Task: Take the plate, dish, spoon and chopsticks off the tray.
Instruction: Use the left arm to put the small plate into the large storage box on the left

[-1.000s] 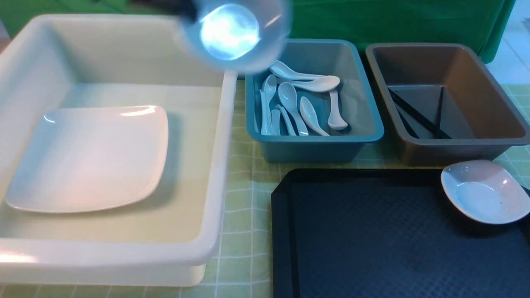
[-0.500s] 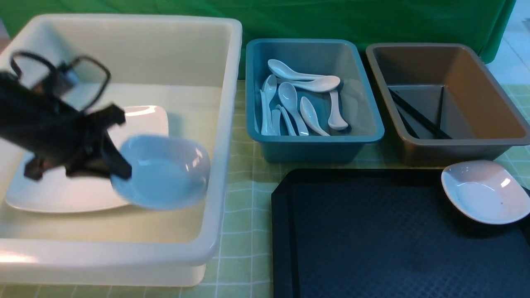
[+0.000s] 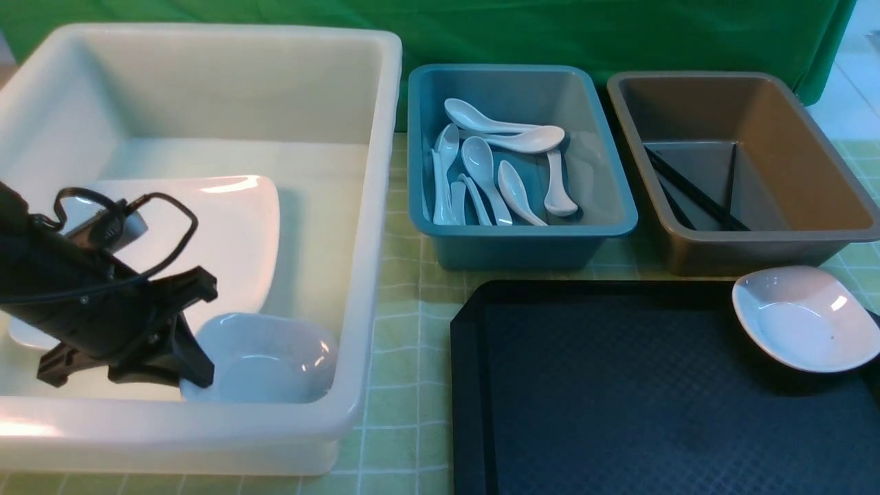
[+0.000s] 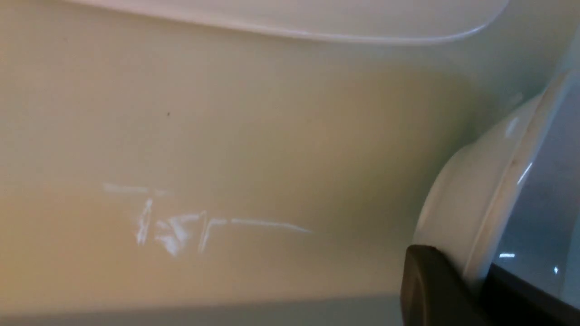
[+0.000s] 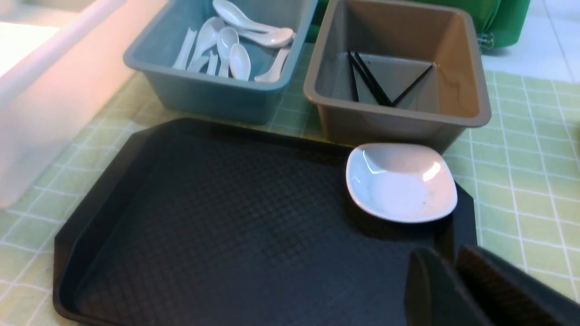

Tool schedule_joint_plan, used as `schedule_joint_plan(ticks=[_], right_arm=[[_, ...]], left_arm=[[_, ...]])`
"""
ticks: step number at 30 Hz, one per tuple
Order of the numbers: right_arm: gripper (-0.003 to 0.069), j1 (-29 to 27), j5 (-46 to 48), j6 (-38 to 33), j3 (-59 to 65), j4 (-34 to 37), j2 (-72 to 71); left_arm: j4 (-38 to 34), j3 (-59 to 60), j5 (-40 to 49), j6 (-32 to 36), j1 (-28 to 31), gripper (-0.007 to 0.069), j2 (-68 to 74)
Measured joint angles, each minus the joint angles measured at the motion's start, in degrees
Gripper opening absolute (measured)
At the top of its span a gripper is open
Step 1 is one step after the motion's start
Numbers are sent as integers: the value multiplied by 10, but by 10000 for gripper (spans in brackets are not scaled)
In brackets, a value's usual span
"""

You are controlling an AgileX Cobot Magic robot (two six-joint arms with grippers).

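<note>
The left hand (image 3: 196,385) is clenched on the rim of a white dish (image 3: 265,361) inside the white bin, near the plate (image 3: 230,240). The right hand (image 5: 446,256) is closed, gripping nothing, above the tray (image 5: 244,217). Another dish (image 5: 401,183) rests on the tray. White spoons (image 3: 479,161) lie in the blue bin (image 3: 526,231), black chopsticks (image 3: 687,185) in the brown bin (image 3: 777,236).
</note>
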Motion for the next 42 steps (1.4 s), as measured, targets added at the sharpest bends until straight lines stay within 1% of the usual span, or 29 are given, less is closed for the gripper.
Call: schedule_joint_plan(ticks=[7,17,21,25,28,34,42], right_arm=[[71,0,-2,0,0,0,0],[73,0,-2,0,0,0,0],[73,0,-2,0,0,0,0],[73,0,-2,0,0,0,0],[74,0,-2,0,0,0,0],[74,0,-3,0,0,0,0],[74,0,-4,0,0,0,0]], left_arm=[[26,0,-1,-49,0,6,0],[16,0,-20,-57,0,15,50],[10,0,-52,-72,-1,34,58],[10,0,-133,-99,-2,55,61],[11,0,-162,-106,-2,60,62],[12,0,-161,-98,-2,64,62],[15,0,-104,-85,-2,88,62]])
